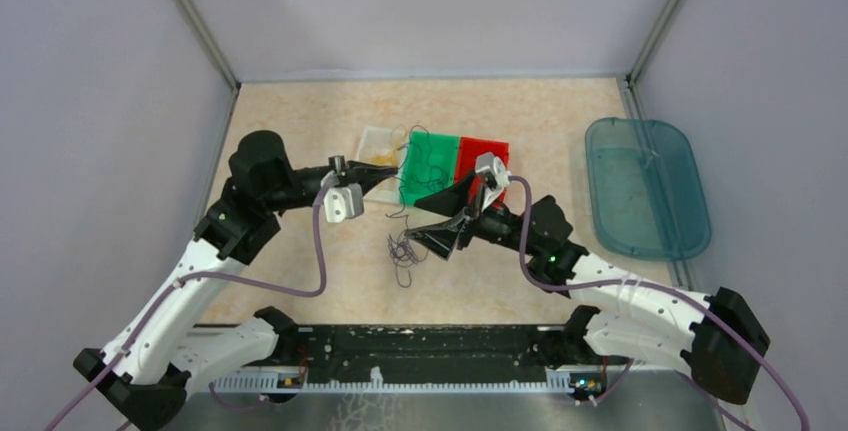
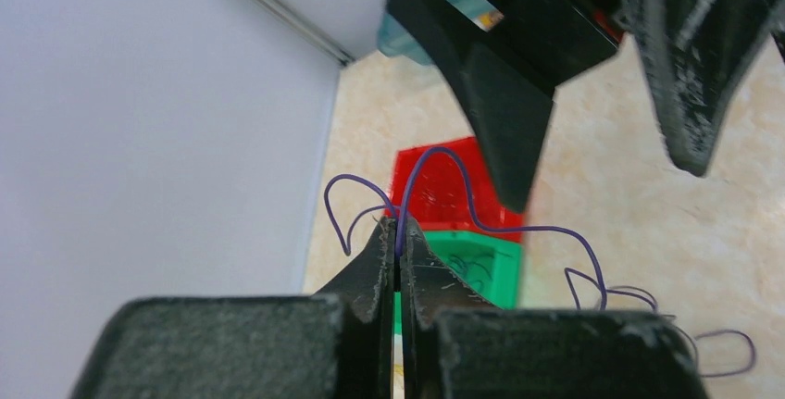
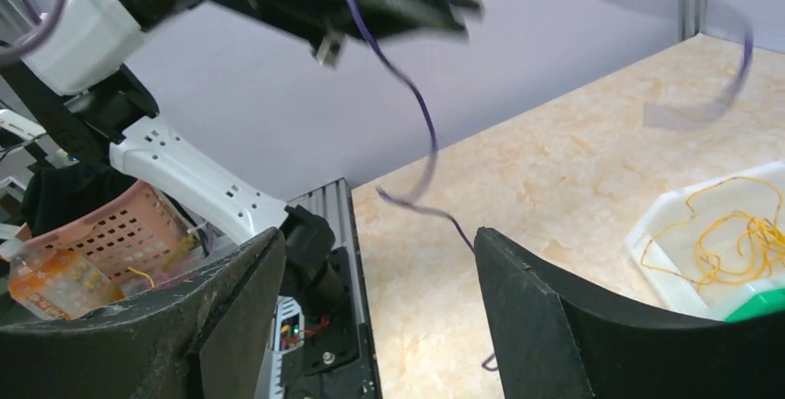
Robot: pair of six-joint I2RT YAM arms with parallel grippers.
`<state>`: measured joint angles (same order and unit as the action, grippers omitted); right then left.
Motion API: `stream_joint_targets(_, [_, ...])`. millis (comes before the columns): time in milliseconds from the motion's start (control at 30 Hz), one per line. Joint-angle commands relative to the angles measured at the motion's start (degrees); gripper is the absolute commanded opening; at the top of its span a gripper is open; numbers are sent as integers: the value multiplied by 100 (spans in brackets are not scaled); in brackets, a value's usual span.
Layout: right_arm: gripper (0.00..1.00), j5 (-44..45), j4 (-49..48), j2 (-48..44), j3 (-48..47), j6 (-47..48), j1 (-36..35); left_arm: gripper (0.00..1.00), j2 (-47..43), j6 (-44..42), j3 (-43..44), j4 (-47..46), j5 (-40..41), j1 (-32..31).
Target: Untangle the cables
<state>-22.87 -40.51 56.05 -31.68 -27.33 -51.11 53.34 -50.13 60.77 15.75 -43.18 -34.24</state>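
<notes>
1. There are two arms, and each one has one end effector.
2. The left end effector [image 2: 398, 243] is squeezed together on one purple cable [image 2: 437, 149]. It holds the cable up above the middle of the worktop [image 1: 300, 121].
3. The right end effector [image 3: 380, 242] has its fingers wide apart and holds nothing. It sits just beside the left one, a bit nearer the near edge.
4. The purple cable hangs down in the air in front of the right end effector. It runs to a small heap of purple loops [image 1: 403, 249] lying in the middle of the worktop, toward the near edge.
5. Three bins sit side by side in the middle, toward the far edge: one white bin [image 3: 653, 228], one green bin [image 1: 415, 194] and one red bin [image 1: 482, 151].
6. Yellow cables [image 3: 731, 242] lie in the white bin and dark cables [image 1: 432, 163] lie in the green bin. They are too thin and mixed up to count.
7. One blue-green tray [image 1: 645, 191] lies by the right edge.
8. The right arm hides part of the red bin and a corner of the green bin.
9. One pink basket [image 3: 102, 232] shows past the near edge, cut off and blurry.
</notes>
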Motion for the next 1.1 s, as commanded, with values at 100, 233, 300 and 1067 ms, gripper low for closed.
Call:
stream_joint_targets(100, [77,341,-480,-77,211,214,81,0,28,453,758,-316,-102,13])
stream_joint_targets(233, [78,568,-519,262,140,423,55,0,119,509,1147,-353,-92,13])
stream_joint_targets(300, [78,645,-531,544,38,539,7,0,193,547,1390,-397,-94,11])
stream_joint_targets(1067, [42,1348,-2229,3310,-167,-130,-711,0,1095,671,3785,-1832,267,8])
